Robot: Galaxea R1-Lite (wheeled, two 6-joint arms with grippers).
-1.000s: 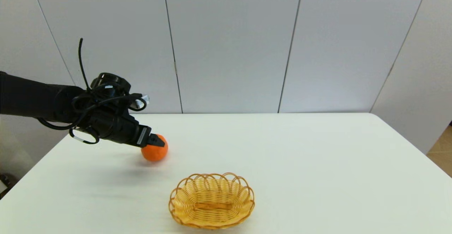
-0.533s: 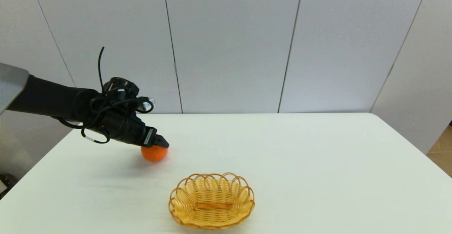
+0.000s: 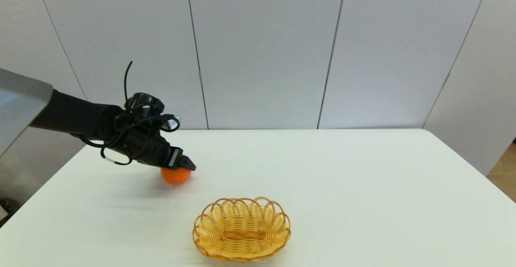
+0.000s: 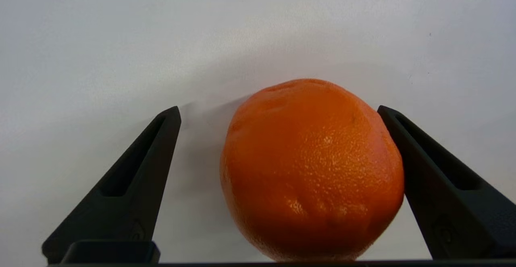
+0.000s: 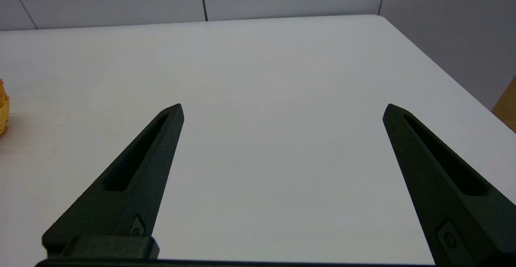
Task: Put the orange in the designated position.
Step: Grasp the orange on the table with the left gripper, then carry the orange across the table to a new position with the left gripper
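The bright orange, dimpled, roundish fruit (image 4: 312,170) is sitting on the white table (image 3: 342,170), well apart from the empty oval wicker basket (image 3: 241,228), so the grasp and carry are, by my judgement, all still to come. The left gripper (image 4: 278,115) is straddling it with fingers spread wide, one touching or nearly touching its side; its top is hiding behind that gripper in the head view, while the right gripper (image 5: 282,111) is idling spread wide, out of that view.
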